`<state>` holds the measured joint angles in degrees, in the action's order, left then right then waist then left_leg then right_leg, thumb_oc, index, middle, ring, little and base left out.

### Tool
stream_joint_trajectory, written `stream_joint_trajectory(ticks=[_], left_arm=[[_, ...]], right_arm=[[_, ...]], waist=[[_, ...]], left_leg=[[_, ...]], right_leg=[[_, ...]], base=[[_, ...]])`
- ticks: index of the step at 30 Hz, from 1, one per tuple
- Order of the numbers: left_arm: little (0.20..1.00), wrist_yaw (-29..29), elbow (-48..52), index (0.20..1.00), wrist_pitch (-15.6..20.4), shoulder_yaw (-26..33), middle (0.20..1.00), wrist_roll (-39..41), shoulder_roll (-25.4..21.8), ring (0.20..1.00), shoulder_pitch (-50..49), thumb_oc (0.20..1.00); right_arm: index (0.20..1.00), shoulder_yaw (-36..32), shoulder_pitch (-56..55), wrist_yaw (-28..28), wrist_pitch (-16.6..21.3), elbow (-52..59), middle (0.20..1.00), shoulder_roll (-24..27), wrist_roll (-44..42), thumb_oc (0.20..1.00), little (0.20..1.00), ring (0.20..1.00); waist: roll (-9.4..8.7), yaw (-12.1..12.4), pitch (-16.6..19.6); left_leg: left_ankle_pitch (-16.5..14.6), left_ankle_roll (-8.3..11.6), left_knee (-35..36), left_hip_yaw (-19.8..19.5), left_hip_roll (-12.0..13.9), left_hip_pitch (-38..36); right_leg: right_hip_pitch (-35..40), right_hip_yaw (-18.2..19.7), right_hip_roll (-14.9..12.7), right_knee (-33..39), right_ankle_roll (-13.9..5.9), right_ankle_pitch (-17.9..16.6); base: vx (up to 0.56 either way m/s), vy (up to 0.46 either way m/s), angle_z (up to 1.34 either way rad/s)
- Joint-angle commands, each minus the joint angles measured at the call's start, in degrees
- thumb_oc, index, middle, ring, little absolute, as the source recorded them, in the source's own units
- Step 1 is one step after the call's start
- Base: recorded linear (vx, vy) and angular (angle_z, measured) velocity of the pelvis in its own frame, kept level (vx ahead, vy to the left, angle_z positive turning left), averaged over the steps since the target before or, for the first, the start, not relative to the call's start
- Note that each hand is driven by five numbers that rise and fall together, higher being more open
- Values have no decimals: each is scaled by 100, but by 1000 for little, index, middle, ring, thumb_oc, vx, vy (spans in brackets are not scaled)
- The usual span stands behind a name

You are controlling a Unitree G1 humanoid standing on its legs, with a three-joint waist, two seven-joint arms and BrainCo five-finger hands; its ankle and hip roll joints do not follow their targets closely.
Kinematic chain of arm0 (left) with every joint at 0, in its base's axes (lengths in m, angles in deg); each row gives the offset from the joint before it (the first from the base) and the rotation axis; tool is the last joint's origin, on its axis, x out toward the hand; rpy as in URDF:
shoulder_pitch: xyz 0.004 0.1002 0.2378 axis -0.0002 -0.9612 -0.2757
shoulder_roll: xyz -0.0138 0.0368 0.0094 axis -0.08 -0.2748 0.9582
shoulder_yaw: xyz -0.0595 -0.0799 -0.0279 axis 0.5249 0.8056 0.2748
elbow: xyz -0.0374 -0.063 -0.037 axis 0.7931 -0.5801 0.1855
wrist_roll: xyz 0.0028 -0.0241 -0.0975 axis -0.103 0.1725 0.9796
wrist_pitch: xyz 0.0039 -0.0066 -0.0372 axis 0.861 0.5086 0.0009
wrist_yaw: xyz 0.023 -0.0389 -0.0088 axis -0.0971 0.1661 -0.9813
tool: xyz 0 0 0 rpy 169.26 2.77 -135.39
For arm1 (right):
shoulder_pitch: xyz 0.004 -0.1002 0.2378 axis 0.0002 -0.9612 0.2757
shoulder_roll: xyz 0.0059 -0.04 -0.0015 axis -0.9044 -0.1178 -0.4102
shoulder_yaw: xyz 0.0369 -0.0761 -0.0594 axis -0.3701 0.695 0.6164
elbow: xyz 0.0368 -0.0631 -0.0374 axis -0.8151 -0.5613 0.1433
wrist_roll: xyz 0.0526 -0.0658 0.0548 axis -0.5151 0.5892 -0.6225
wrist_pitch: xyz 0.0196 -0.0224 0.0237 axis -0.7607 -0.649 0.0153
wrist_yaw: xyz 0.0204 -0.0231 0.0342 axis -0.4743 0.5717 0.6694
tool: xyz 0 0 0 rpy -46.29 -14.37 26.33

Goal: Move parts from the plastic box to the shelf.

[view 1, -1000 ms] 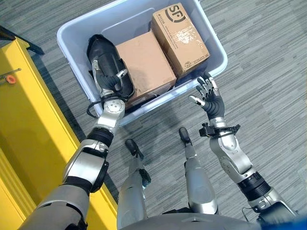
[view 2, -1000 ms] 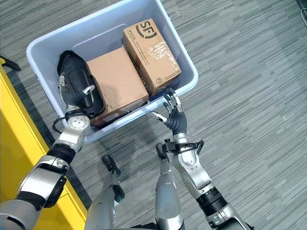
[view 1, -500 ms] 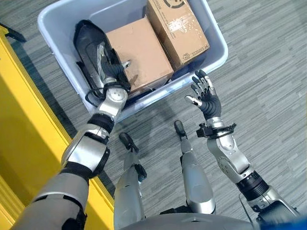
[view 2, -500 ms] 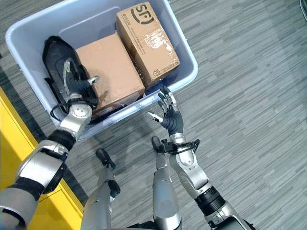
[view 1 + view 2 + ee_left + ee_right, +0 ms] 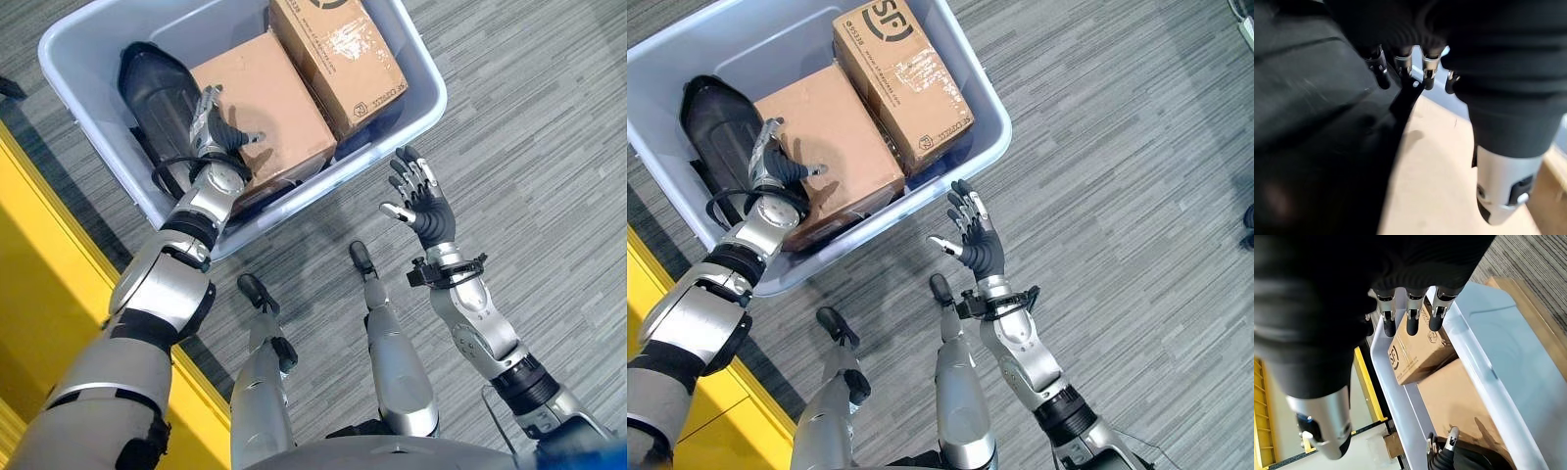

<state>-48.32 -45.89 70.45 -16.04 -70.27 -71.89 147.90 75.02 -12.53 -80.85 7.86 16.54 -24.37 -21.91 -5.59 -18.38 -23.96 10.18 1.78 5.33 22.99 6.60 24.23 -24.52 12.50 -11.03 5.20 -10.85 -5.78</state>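
Yellow shelf (image 5: 39, 294): runs along the robot's left, just beside the box, presumably so parts need only a short carry across; its receiving surface cannot be made out. Plastic box (image 5: 416, 98): pale grey-blue tub on the striped grey floor, open-topped, parts all inside. Black part (image 5: 152, 83): dark moulded piece lying along the box's left wall, beside the cartons. Left hand (image 5: 217, 132): reaches into the box with fingers straight and spread, resting where the black part meets the plain carton; nothing is clasped, and the flat posture reads as feeling for an edge before a grip. Plain carton (image 5: 269, 113): unprinted brown box in the middle, lying flat, touching the printed one on its right. Printed carton (image 5: 338, 54): brown box tight against the right wall, long side along it. Right hand (image 5: 423, 204): outside the box, just beside its near right corner, palm turned inward, fingers open and empty; likely poised to take the far side of a carton, since either looks too broad for one hand. No part has left the box.
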Motion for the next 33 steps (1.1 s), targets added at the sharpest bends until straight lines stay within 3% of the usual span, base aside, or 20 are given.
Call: stream_joint_trajectory(ticks=[1, 7, 17, 33], left_arm=[[1000, -376, -304, 1000, -56, -91, 1000, -779, -87, 1000, 8, 1000], [1000, -784, -74, 1000, 19, -570, 1000, -1605, -51, 1000, -244, 1000], [1000, -775, 1098, 1000, 331, -1437, 1000, -2936, -458, 1000, -296, 1000], [1000, -271, 2522, 1000, 411, -1715, 1000, -3957, -1032, 1000, -117, 1000]], right_arm=[[1000, -510, -133, 230, 137, 362, 1000, 259, 3, 1000, 1000, 1000], [1000, -680, -140, 383, 69, 361, 1000, 355, 7, 1000, 1000, 1000], [1000, -845, 61, 358, 121, 147, 1000, 519, 48, 1000, 1000, 1000], [1000, -966, -108, 302, 267, 218, 1000, 800, 63, 1000, 1000, 1000]], waist=[[105, 58, 48], [189, 121, 36], [326, 269, -25], [451, 375, -40]], left_leg=[[-577, 653, -439, -381, 473, -535], [-589, 637, -417, -423, 438, -527], [-486, 589, -426, -444, 391, -445], [-532, 571, -407, -514, 340, -437]], right_leg=[[54, -269, -328, -72, -189, -450], [75, -319, -358, -69, -187, -420], [45, -396, -418, -92, -188, -484], [84, -479, -476, -76, -192, -421]], base=[[0, 0, 0], [0, 0, 0], [-25, -3, 1], [2, 3, 2]])
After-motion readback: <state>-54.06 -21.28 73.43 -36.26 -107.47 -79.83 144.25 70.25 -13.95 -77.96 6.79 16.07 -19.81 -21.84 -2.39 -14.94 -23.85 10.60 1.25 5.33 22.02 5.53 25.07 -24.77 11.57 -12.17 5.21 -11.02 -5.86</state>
